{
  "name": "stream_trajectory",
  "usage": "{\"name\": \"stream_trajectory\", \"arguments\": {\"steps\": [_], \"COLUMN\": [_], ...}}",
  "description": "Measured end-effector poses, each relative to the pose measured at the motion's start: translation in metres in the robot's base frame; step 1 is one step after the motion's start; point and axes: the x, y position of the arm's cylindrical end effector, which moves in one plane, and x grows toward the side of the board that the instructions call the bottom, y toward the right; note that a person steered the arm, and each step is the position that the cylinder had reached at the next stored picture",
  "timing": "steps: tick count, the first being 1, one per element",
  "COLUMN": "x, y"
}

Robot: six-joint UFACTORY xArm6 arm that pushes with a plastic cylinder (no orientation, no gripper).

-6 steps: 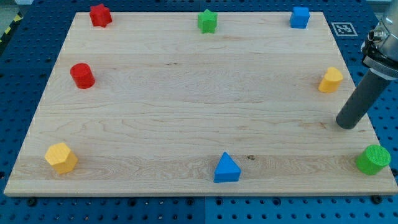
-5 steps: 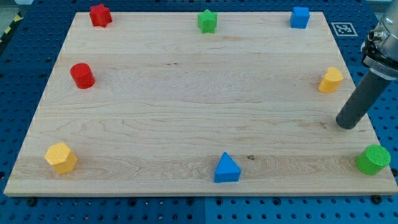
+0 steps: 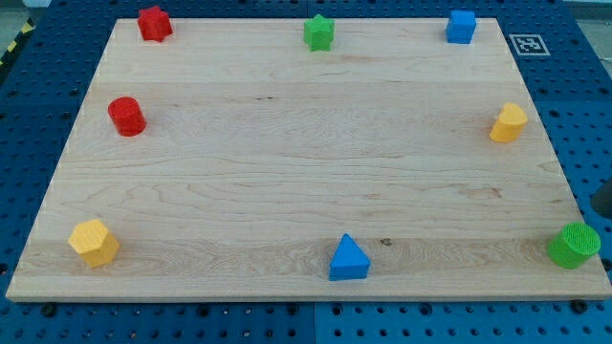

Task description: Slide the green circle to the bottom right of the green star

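The green circle (image 3: 574, 246) stands at the board's bottom right corner, close to the right edge. The green star (image 3: 318, 32) sits at the top edge, near the middle. Only a dark sliver of my rod shows at the view's right edge, with my tip (image 3: 604, 210) just above and to the right of the green circle, apart from it.
On the wooden board (image 3: 287, 172) there are a red star (image 3: 153, 23) top left, a red cylinder (image 3: 126, 116) left, a yellow hexagon (image 3: 94, 242) bottom left, a blue triangle (image 3: 348, 258) bottom middle, a yellow block (image 3: 508, 123) right, and a blue cube (image 3: 460, 27) top right.
My rod has moved to the right and down, from beside the yellow block almost out of the view. No block has moved.
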Motion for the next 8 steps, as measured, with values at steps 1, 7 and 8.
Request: {"name": "stream_trajectory", "arguments": {"steps": [1,7,8], "x": [0.028,0.080,0.080], "y": [0.014,-0.017,-0.018]}}
